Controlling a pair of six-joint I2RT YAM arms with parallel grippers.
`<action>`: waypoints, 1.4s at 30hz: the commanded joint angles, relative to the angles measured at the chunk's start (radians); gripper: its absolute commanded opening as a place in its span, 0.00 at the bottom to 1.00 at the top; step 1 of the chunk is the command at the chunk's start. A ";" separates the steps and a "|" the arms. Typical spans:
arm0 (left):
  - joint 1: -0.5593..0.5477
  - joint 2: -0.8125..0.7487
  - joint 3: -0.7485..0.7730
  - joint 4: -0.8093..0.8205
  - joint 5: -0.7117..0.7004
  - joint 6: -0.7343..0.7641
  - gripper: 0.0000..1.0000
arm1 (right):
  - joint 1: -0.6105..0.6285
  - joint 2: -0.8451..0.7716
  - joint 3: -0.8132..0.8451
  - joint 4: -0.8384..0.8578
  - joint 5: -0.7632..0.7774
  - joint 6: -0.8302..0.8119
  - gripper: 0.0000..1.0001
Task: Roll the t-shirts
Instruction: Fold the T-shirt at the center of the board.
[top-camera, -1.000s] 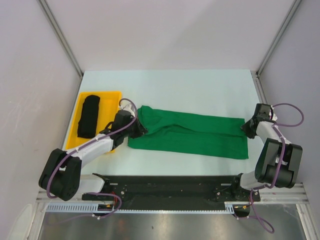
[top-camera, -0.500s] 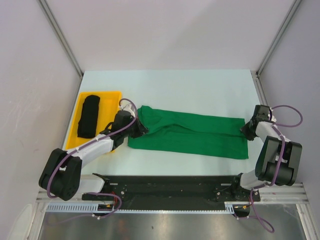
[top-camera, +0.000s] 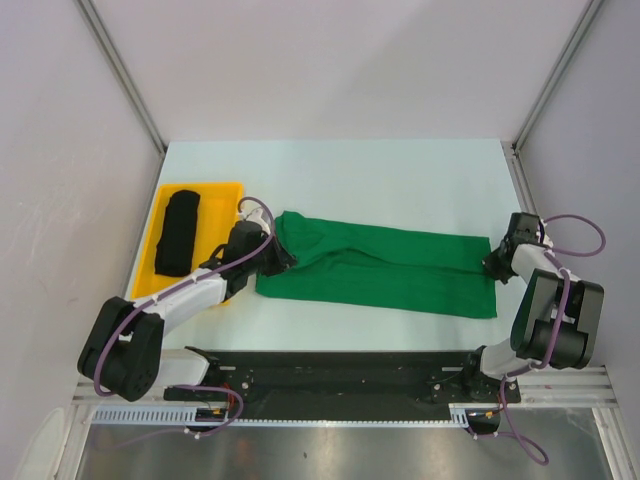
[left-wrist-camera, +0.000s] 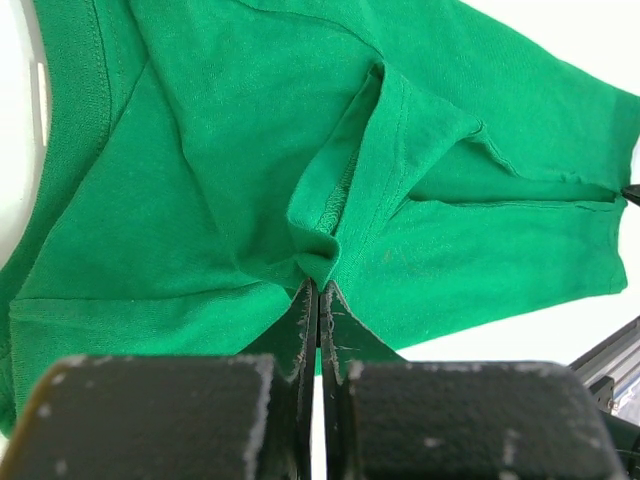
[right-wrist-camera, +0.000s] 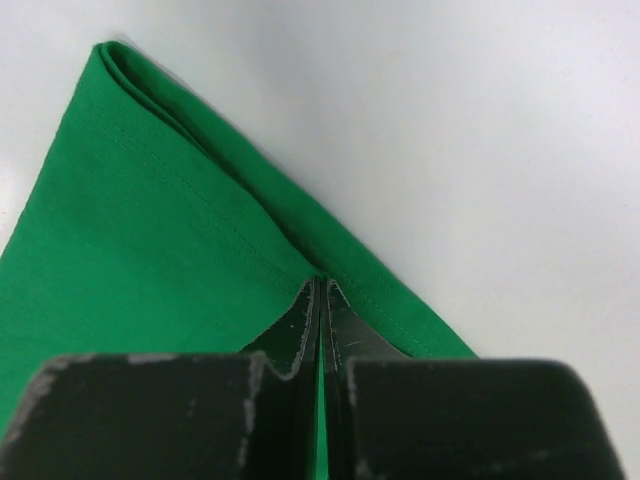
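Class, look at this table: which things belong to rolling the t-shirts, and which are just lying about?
Belongs to the job:
- green t-shirt, laid out in a long strip
- black t-shirt, already rolled
- left gripper and right gripper, each shut on one end of the green t-shirt

Just there:
- yellow tray, holding the black t-shirt
- table
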 joint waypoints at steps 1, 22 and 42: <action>-0.005 -0.035 0.039 -0.007 -0.010 -0.007 0.00 | -0.016 -0.048 0.024 0.001 0.020 -0.013 0.00; -0.005 -0.125 -0.032 -0.066 -0.053 -0.007 0.00 | -0.042 -0.050 0.061 -0.028 0.006 -0.036 0.00; -0.014 -0.068 -0.038 -0.077 0.043 0.058 0.23 | 0.111 -0.211 0.078 0.073 -0.108 -0.094 0.48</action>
